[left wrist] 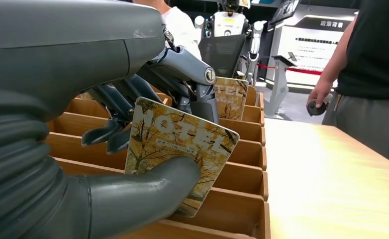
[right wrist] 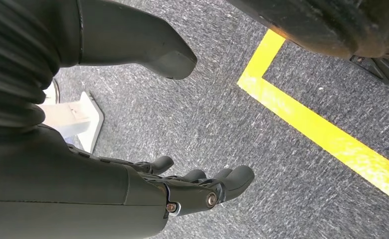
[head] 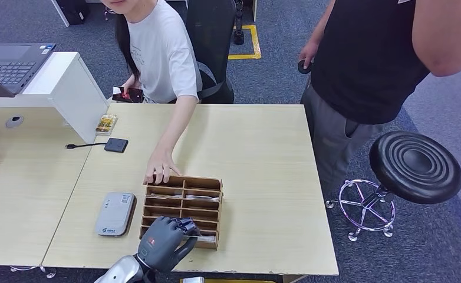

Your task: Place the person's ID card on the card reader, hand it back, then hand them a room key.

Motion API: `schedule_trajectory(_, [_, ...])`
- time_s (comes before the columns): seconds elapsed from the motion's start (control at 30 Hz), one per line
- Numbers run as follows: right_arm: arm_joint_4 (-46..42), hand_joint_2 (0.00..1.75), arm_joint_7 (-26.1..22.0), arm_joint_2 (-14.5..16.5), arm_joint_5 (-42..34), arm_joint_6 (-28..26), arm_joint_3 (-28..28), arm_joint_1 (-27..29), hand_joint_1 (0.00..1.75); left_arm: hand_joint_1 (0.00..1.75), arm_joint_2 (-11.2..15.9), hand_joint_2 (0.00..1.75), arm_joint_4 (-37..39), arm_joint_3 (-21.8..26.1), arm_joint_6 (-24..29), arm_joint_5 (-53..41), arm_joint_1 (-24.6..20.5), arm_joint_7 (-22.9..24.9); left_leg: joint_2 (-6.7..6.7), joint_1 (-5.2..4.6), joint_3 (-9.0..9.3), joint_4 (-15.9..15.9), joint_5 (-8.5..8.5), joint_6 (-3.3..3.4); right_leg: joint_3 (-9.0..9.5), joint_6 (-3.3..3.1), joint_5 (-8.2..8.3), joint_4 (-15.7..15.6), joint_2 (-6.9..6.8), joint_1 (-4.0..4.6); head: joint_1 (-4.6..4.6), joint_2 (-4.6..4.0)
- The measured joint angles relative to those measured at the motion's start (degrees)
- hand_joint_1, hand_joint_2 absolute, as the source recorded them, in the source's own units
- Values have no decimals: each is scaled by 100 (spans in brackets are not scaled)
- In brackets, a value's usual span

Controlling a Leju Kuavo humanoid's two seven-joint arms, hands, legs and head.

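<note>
Left wrist view gives you the left hand [left wrist: 133,124] pinching a "HOTEL" room key card [left wrist: 180,149] between thumb and fingers, just above the wooden slotted organizer [head: 184,209]; head view shows a person's hand [head: 160,168] resting on its far edge. Your right hand [right wrist: 182,186] hangs empty, fingers spread, over carpet.

Landmark: light wood table [head: 257,147].
Floor: blue-grey carpet [head: 440,106] around the table; yellow tape line [head: 254,41] beyond its far edge.
Seating: black round stool [head: 415,166] beside the table's right edge; dark office chair [head: 211,35] behind its far edge.
Adjoining furniture: white raised counter [head: 69,82] at the table's far-left corner.
</note>
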Motion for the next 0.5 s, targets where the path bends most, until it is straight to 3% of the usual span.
schedule_trajectory(0.2, [0, 175, -50, 0, 1, -1, 50, -4, 0, 175, 49, 175, -616, 185, 167, 634, -231, -555, -5, 1, -1, 0, 2, 0, 1, 0, 0, 1, -6, 2, 1, 1])
schedule_trajectory(0.5, [0, 175, -67, 0, -3, -9, 108, -2, 0, 175, 239, 175, -1422, 510, 156, 427, -648, -520, -4, 1, 2, 0, 4, -3, 2, -1, 1, 2, -4, 1, -1, 0])
